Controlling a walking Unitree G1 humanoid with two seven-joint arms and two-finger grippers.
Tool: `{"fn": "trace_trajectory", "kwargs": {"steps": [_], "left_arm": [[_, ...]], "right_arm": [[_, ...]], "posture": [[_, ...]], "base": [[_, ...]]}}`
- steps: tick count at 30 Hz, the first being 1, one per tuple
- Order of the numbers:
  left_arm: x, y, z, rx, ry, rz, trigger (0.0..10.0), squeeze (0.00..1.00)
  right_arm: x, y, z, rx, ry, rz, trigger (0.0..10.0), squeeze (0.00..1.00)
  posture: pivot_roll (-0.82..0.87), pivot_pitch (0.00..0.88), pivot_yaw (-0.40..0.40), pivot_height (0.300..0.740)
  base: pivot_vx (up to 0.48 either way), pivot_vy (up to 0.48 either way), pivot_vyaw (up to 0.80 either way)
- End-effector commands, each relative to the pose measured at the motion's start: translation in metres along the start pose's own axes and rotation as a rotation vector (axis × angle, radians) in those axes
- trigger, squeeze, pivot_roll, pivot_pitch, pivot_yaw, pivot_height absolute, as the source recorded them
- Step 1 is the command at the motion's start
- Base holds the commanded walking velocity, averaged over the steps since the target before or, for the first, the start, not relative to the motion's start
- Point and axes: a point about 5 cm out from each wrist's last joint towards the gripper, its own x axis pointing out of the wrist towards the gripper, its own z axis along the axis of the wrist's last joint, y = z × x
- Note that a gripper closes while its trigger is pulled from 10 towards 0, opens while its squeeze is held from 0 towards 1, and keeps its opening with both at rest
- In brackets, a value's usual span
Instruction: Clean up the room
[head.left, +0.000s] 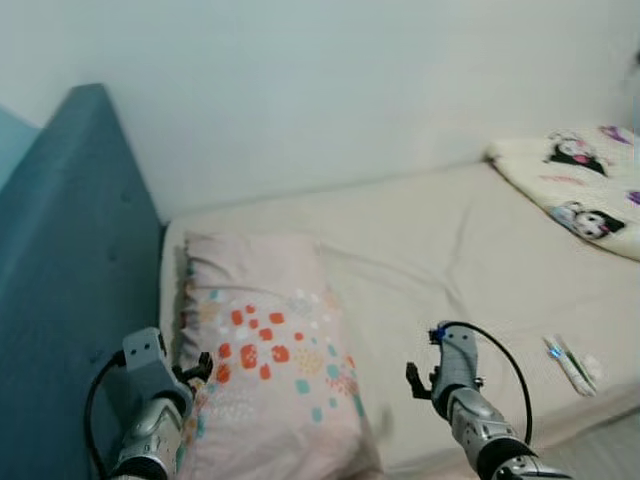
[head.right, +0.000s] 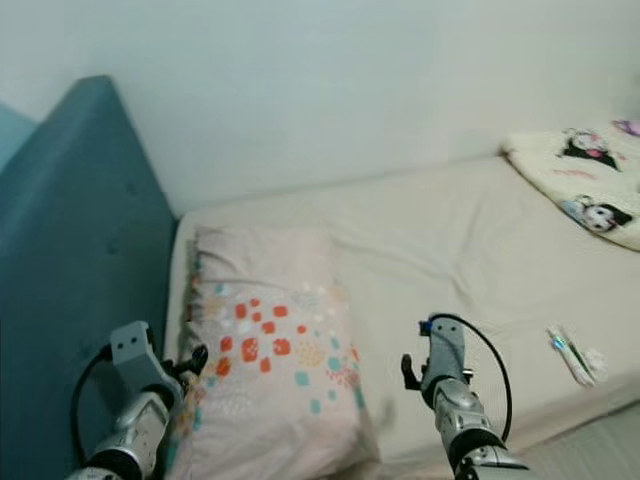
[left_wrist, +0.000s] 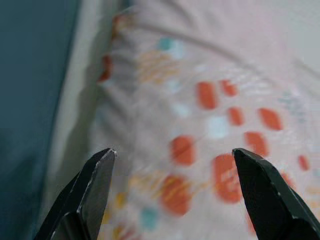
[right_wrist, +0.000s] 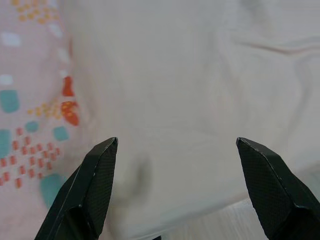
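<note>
A cartoon-printed blanket (head.left: 585, 190) is cut off at the right edge of the bed (head.left: 450, 250), and a small packet (head.left: 572, 362) near the bed's front edge is too blurred to be identified. A patterned pillow (head.left: 270, 340) is laid beside the teal headboard (head.left: 70, 290), under a plain white wall (head.left: 350, 80). The left gripper (left_wrist: 172, 165) is held over the pillow and the right gripper (right_wrist: 175, 160) over the sheet, jaws wide and empty.
</note>
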Motion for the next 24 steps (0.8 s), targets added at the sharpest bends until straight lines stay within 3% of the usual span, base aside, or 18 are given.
{"fn": "trace_trajectory", "kwargs": {"steps": [1, 5, 9, 15, 19, 24], "left_arm": [[-0.004, 0.002, -0.012, 0.036, 0.054, 0.036, 10.0, 0.00], [-0.006, 0.003, -0.020, 0.067, 0.088, 0.050, 10.0, 0.00], [-0.016, 0.006, -0.042, 0.160, 0.156, 0.082, 10.0, 0.00], [-0.021, 0.015, -0.047, 0.206, 0.167, 0.176, 10.0, 0.00], [-0.021, 0.021, -0.045, 0.198, 0.163, 0.232, 10.0, 0.00], [-0.024, 0.042, -0.044, 0.047, 0.192, 0.367, 10.0, 0.00]], "right_arm": [[0.000, 0.000, 0.003, -0.007, -0.017, 0.006, 10.0, 0.00], [0.000, 0.000, 0.003, -0.007, -0.021, 0.007, 10.0, 0.00], [0.000, 0.000, 0.004, -0.006, -0.026, 0.011, 10.0, 0.00], [0.001, 0.002, 0.007, -0.010, -0.039, 0.020, 10.0, 0.00], [0.001, 0.003, 0.009, 0.013, -0.060, 0.023, 10.0, 0.00], [0.000, 0.006, 0.016, 0.040, -0.117, 0.064, 10.0, 0.00]], "posture": [[-0.14, 0.021, 0.054, 0.740], [-0.14, 0.022, 0.056, 0.740], [-0.14, 0.024, 0.054, 0.740], [-0.14, 0.031, 0.051, 0.740], [-0.15, 0.033, 0.052, 0.740], [-0.16, 0.064, 0.052, 0.740]], "base": [[0.000, 0.000, -0.76], [0.000, 0.000, -0.76], [0.000, 0.000, -0.77], [0.000, 0.000, -0.77], [0.000, 0.000, -0.38], [0.000, 0.000, 0.00]]}}
